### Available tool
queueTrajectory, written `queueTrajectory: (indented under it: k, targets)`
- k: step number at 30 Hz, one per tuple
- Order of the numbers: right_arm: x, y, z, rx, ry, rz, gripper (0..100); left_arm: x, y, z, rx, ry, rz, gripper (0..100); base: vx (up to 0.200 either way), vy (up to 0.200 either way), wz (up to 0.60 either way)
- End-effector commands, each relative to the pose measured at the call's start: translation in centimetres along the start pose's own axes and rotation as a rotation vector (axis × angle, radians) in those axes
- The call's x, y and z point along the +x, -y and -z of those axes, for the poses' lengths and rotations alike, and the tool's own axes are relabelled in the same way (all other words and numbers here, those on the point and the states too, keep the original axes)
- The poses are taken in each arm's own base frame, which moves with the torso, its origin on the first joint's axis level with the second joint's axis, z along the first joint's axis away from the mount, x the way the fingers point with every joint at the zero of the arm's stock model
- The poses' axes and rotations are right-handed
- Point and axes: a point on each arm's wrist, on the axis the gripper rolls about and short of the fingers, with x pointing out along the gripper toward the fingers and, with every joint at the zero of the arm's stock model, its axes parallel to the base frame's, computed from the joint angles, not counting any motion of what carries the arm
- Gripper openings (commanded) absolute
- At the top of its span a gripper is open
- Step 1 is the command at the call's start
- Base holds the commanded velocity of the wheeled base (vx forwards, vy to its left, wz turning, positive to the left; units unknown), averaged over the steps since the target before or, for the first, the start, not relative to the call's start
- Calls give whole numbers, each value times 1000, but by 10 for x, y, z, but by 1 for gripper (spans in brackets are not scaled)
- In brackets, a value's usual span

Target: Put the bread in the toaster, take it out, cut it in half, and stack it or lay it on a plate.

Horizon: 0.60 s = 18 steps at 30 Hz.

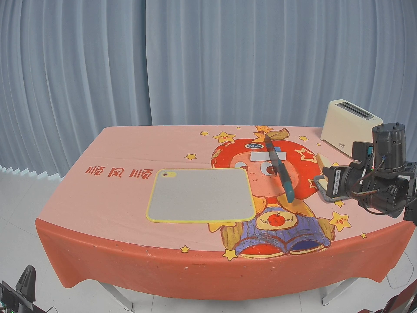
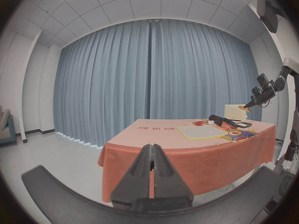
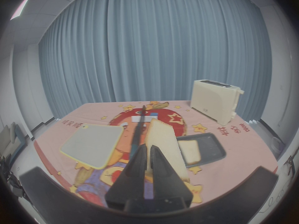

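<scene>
while the right arm is bent in over the edge of the bench [image 1: 121, 205] in front of the toaster [image 1: 349, 127], the right tool [image 3: 148, 150] is pinched tight on a slice of bread [image 3: 162, 140], held on edge above a dark tray [image 3: 211, 147] where a second slice [image 3: 190, 151] lies. a knife [image 1: 280, 172] lies farther from the toaster than the tray, with a cutting board [image 1: 202, 194] beyond it. the left tool [image 2: 151, 148] hangs low off the bench, well apart from the toaster, fingers pressed together on nothing.

Head camera above the table [image 1: 117, 196]; left wrist far, right wrist near.
</scene>
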Motion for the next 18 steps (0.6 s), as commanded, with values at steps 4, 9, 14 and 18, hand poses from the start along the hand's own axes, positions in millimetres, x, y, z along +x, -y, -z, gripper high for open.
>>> queueTrajectory:
  k: [4,9,14,18]
  targets:
    - [20,23,6,-9,-47,89,0,0,0,5,0,-1,1,0,0,-100,0]
    - [52,33,19,-50,-144,132,0,0,0,5,1,-1,1,0,0,0,0]
    - [82,26,38,-91,-224,137,0,0,0,5,0,-1,1,0,0,0,0]
    - [105,14,45,-126,-197,121,0,0,0,5,0,-1,1,0,0,0,0]
